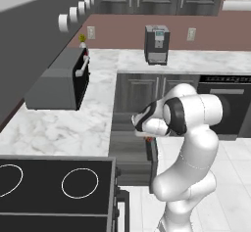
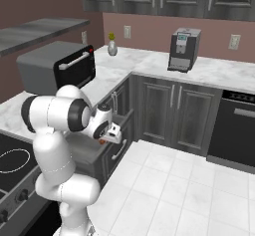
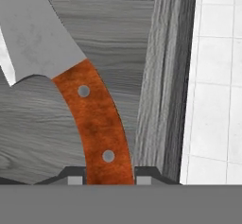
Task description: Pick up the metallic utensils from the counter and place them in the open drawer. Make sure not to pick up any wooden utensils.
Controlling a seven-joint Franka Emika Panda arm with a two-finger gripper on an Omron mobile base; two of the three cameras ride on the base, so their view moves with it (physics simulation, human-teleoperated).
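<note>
A metallic knife (image 3: pixel 97 119), silver blade and riveted orange-brown handle, is clamped by its handle in my gripper (image 3: pixel 109 179), which is shut on it. The blade (image 3: pixel 38 34) reaches up-left over the grey wood-grain floor of the open drawer (image 3: pixel 118 38). From the base cameras, the gripper (image 1: pixel 149 139) (image 2: pixel 110 133) hangs just over the open drawer (image 1: pixel 127 150) (image 2: pixel 92 153), below the white marble counter (image 1: pixel 59 128) (image 2: pixel 107 83). A bit of the orange handle (image 2: pixel 102 141) peeks out under the hand.
A dark toaster oven (image 1: pixel 59 86) (image 2: pixel 57 68) sits on the counter, a coffee machine (image 1: pixel 157 44) (image 2: pixel 182 50) at the back. The black stovetop (image 1: pixel 54 187) is close on the left. The drawer's side wall (image 3: pixel 160 76) borders white floor tiles (image 3: pixel 217 76).
</note>
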